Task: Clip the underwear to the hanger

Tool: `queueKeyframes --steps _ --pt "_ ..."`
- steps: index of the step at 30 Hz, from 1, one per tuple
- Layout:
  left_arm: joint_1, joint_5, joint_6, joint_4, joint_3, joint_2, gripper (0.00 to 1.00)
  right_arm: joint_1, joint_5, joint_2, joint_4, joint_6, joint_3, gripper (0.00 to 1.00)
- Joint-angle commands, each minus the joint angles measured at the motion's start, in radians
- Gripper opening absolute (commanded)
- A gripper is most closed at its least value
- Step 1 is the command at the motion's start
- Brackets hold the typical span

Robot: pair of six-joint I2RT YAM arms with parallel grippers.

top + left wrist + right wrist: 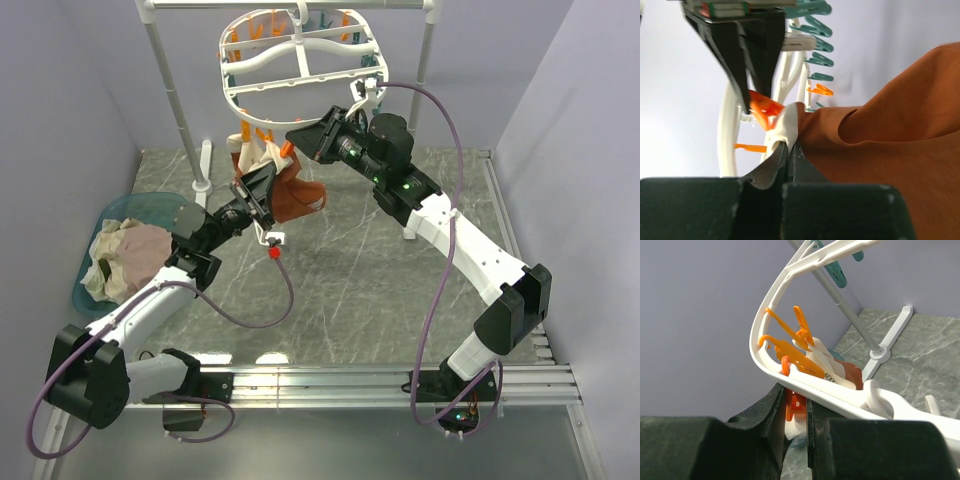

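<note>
Just below the hanger's [815, 387] front rim, the underwear [298, 198] hangs above the desk [350, 270]. Its beige waistband [785, 125] is clenched in the left end effector [788, 147]. The right end effector [305, 135] is clamped on an orange clothespin [762, 107] at that rim. In my judgement, the waistband edge should sit fully inside the pin's mouth before the squeeze is let off. The left wrist view shows fabric touching the pin, a contact the top view also shows.
</note>
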Motion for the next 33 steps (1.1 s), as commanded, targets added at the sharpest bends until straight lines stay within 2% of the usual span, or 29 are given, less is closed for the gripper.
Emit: queueKeyframes --steps 1,33 --pt "-0.005 -0.021 0.013 0.057 0.047 0.03 0.0 -0.018 -0.021 0.011 0.009 0.041 -0.002 0.0" --pt "-0.035 -0.021 0.011 0.088 0.104 0.075 0.0 -0.021 -0.022 0.017 0.006 0.028 -0.011 0.0"
